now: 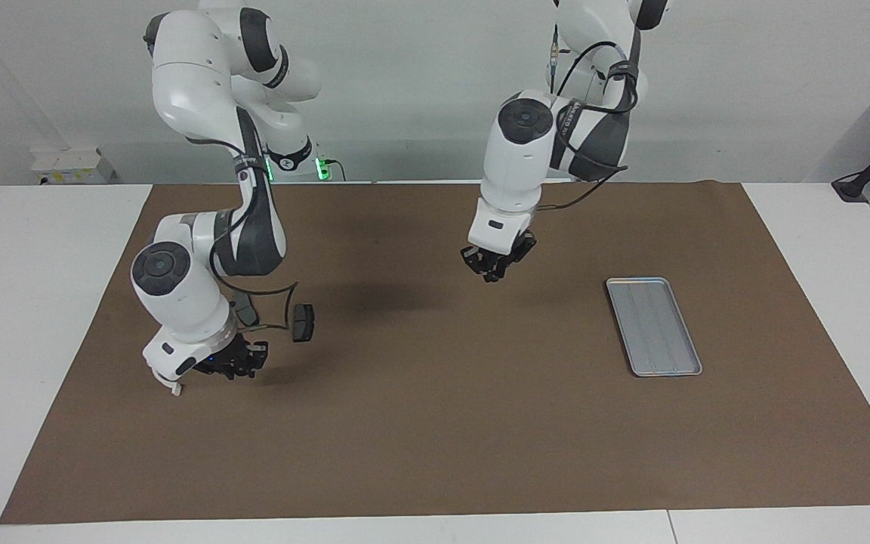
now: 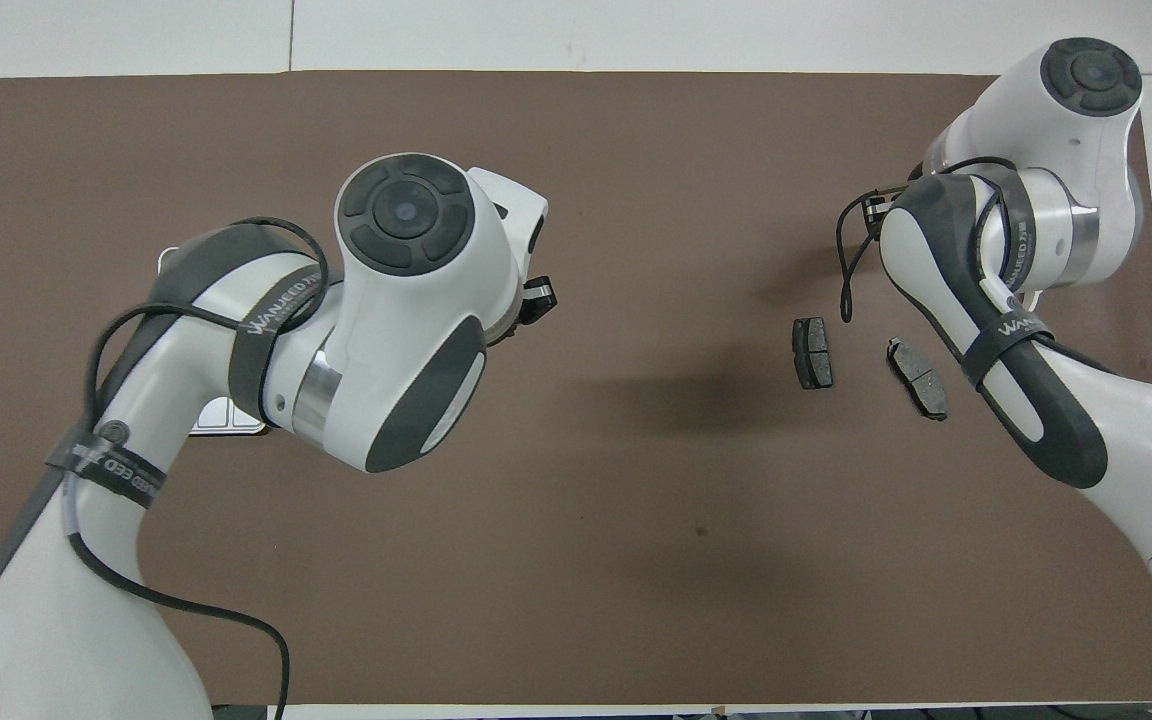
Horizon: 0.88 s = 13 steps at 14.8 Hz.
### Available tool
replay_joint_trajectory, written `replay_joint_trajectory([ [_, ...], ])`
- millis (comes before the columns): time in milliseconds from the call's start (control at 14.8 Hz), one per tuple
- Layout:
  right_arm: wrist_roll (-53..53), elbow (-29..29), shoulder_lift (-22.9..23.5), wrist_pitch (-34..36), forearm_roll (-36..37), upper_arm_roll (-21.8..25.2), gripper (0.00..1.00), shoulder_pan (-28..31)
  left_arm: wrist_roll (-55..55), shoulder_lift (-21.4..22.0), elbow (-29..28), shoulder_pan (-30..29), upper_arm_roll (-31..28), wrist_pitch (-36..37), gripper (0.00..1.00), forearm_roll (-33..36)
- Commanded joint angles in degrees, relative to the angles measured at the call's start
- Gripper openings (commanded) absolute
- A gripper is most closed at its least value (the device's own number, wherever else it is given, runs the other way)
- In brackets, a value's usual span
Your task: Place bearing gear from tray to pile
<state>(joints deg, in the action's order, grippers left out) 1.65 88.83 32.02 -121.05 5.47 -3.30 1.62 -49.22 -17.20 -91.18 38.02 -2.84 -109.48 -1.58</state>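
Note:
The silver tray lies on the brown mat toward the left arm's end, and its grooved floor looks bare. In the overhead view the left arm covers most of the tray. The pile shows as two dark grey brake-pad pieces toward the right arm's end; one pad stands out plainly in the facing view. The bearing gear is hidden in both views. My right gripper hangs low over the mat beside the pads. My left gripper is partly closed, most likely on something small, raised over the mat's middle.
The brown mat covers most of the white table. A black cable loop dangles from the right arm close to the pads. A small white box sits by the wall near the right arm's base.

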Motion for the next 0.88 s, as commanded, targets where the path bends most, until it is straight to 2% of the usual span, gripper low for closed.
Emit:
replay_joint_trajectory([
  [0, 3.5, 4.6, -0.4, -6.0, 1.1, -1.1, 0.0, 2.5, -2.5, -4.7, -0.1, 2.8, -1.2, -5.2, 0.0, -1.1],
  [68, 4.1, 4.8, 0.1, -7.1, 1.1, -1.0, 0.0, 2.8, -2.9, -7.3, -0.6, 2.9, -1.2, -8.9, 0.0, -0.9],
  [135, 4.1, 4.9, 0.2, -7.2, 1.1, -1.1, 0.0, 2.9, -3.0, -7.8, -2.7, 2.9, -1.2, -11.8, 0.0, -0.7],
  [338, 4.2, 4.9, 0.4, -7.4, 1.1, -1.1, 0.0, 2.9, -3.0, -7.8, -8.1, 3.0, -1.3, -17.1, 0.0, 0.3],
  [541, 4.1, 5.0, 0.4, -7.3, 1.1, -1.1, 0.0, 2.9, -2.9, -7.8, -10.7, 3.0, -1.3, -20.1, 0.0, 1.0],
  [609, 4.0, 5.0, 0.4, -7.3, 1.0, -1.1, 0.47, 2.9, -2.9, -7.8, -11.0, 3.0, -1.3, -20.5, 0.0, 1.0],
  [676, 4.1, 4.9, 0.2, -7.1, 1.1, -1.1, 0.99, 2.9, -3.0, -7.8, -11.3, 3.0, -1.3, -20.6, 0.0, 1.0],
  [812, 4.0, 4.6, -1.0, -5.3, 1.1, -1.0, 1.0, 2.2, -3.0, -7.8, -12.9, 3.5, -1.3, -22.5, 0.0, 1.0],
])
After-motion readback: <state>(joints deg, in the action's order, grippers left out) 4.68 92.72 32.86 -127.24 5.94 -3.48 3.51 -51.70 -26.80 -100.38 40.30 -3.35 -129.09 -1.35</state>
